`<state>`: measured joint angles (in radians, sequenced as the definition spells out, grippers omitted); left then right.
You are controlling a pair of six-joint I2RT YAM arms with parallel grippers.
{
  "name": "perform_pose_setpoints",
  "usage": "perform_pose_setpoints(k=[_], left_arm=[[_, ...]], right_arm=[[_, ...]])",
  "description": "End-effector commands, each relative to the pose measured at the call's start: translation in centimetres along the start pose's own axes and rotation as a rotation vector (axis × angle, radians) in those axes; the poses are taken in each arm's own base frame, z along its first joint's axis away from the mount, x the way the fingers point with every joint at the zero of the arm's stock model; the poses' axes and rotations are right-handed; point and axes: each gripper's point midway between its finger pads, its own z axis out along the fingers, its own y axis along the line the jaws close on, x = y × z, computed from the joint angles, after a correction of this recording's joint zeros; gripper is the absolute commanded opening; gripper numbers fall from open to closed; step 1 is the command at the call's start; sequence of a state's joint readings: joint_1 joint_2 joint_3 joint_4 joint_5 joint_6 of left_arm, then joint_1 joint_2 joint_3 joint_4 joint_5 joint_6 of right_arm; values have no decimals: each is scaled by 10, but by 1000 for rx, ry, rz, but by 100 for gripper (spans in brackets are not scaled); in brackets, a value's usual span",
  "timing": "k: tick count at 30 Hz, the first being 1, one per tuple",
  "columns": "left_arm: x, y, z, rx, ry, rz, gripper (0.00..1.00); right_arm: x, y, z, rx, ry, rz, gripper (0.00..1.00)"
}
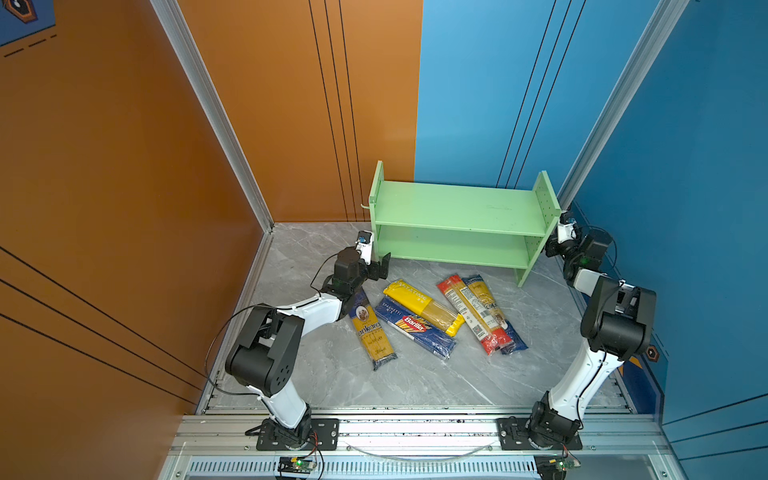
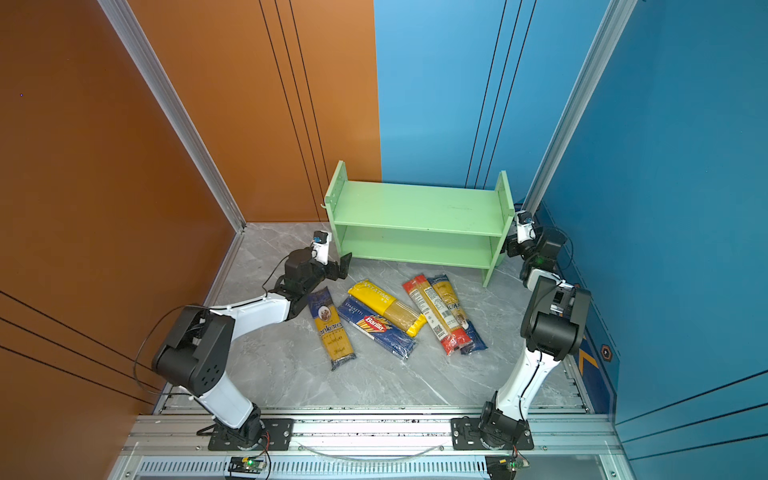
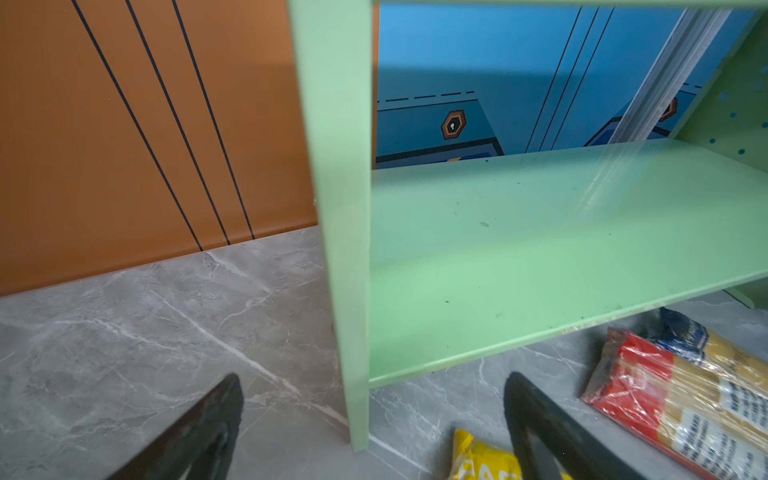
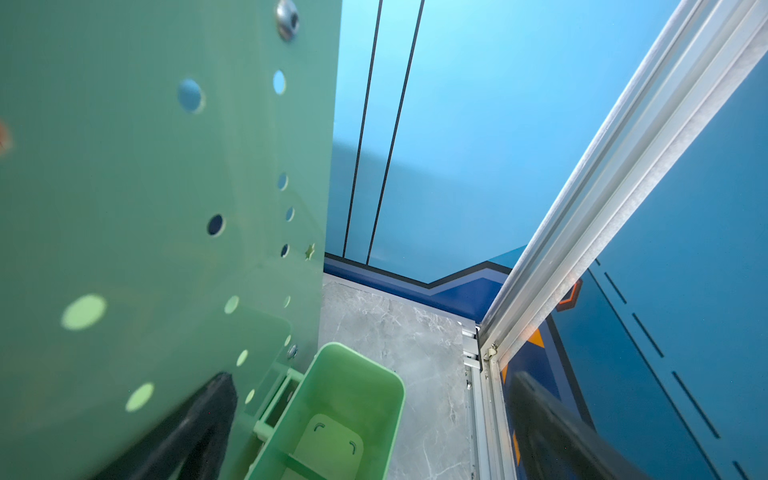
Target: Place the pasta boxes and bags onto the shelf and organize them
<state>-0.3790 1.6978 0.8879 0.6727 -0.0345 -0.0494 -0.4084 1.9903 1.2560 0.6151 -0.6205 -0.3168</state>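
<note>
A: What writing can be read on the packs?
B: The dark blue pack (image 1: 413, 326) says "Barilla" in a red oval, with "SPAGHETTI" toward its far end. The leftmost blue-and-yellow pack (image 1: 370, 328) shows "ankara" across the yellow. The yellow pack (image 1: 424, 305), touching the Barilla one, reads "ASTATIME" — any letter before that is unclear. The red-ended clear pack (image 1: 471, 313) has a white label with a square code, too small to read.
A: And the fifth?
B: A second blue-and-yellow pack (image 1: 496, 309) touches the red-ended one along its right side. All five lie flat on the grey marbled floor (image 1: 415, 382), on the near side of the green shelf (image 1: 457, 208).
A: Any containers?
B: A small green tub (image 4: 357, 386) hangs on the outer face of the shelf's right panel (image 4: 145, 187). Only its own green bottom shows inside.
A: The grippers?
B: The left gripper (image 1: 380, 268) is spread wide just by the shelf's left front leg (image 3: 353, 291), grasping nothing. The right gripper (image 4: 372, 378) sits beside the right panel, its jaws also apart and holding nothing.
A: The room?
B: There is an orange wall (image 1: 124, 208) on the left, and blue walls (image 1: 478, 104) at the far right and right. Aluminium posts (image 1: 216, 116) stand in the corners — a rail (image 1: 415, 428) runs along the near edge.
</note>
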Motion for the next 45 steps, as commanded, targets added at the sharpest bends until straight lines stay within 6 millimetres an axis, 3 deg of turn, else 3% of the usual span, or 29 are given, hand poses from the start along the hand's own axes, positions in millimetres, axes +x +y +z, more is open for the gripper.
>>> perform_pose_setpoints(k=[1,16,29,40,41,45], left_arm=[[-23,14,6,-107,-114,-6,98],[-11,36,-2,-348,-179,33,98],[-11,54,-16,-500,-223,51,98],[-9,58,-29,-574,-245,58,98],[-9,57,-31,-578,-247,61,98],[-9,56,-35,-575,-250,71,98]], right_arm=[[-8,16,12,-40,-28,-11,100],[-10,13,19,-25,-41,7,100],[-18,27,34,-52,-49,-3,100],[-36,34,44,-75,-66,-23,100],[-24,37,49,-84,-47,-13,100],[-26,43,56,-95,-47,-20,100]])
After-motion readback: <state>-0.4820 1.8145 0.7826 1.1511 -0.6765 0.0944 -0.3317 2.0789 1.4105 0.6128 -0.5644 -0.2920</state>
